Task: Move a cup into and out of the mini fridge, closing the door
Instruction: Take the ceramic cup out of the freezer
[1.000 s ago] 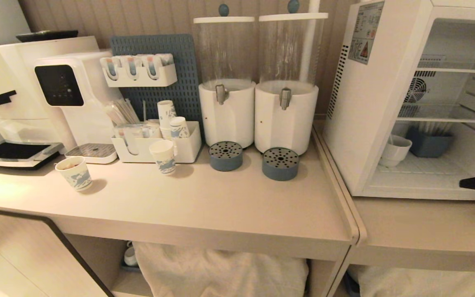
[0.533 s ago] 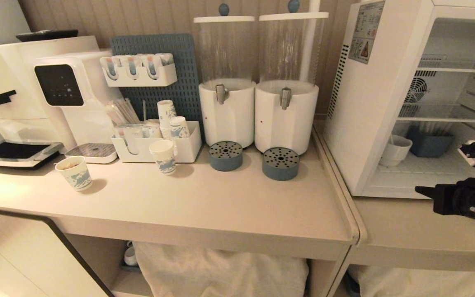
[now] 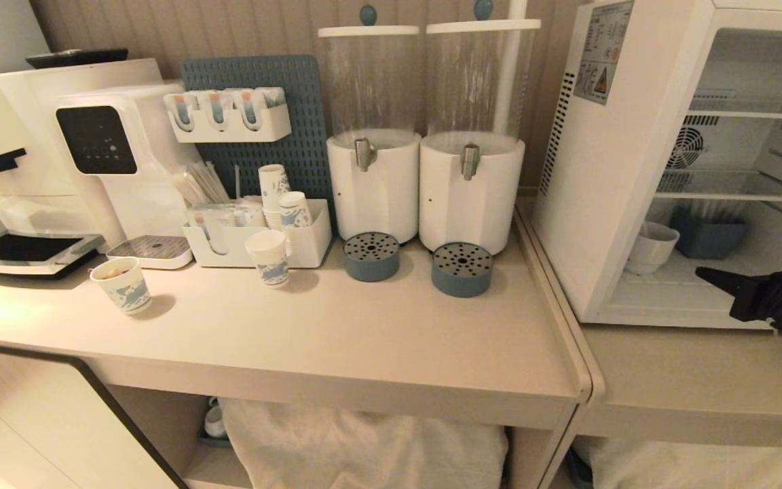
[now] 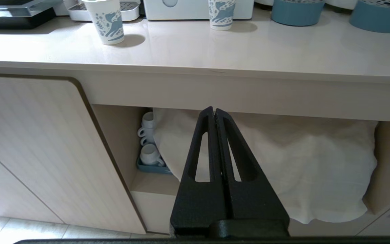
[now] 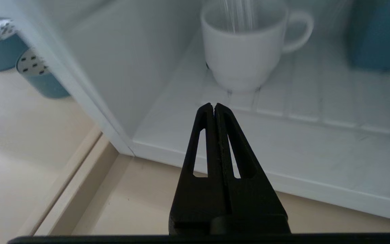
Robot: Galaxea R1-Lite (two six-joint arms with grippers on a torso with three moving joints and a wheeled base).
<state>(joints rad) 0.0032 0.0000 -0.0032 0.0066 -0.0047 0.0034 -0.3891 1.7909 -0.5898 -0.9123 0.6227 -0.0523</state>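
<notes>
The mini fridge [image 3: 608,204] stands open at the right of the counter; its door is out of view. The white cup [image 3: 650,248] sits on the fridge floor at the left, handle to the right [image 5: 245,54]. My right gripper [image 3: 700,273] is shut and empty, hovering over the fridge's front sill, its tip [image 5: 213,105] pointing at the cup a short way off. In the left wrist view my left gripper [image 4: 213,110] is shut and empty, parked low in front of the open shelf under the counter.
A blue bin [image 3: 706,234] stands in the fridge, right of the cup. Wire shelves [image 3: 730,187] hang above. Two drink dispensers [image 3: 469,190] with blue drip cups [image 3: 461,269], paper cups [image 3: 269,258] and white machines [image 3: 113,156] fill the counter's left.
The right gripper has come in from the right edge, swung left along the fridge's front, then lowered to the sill, now pointing at the cup. The left arm has not moved.
</notes>
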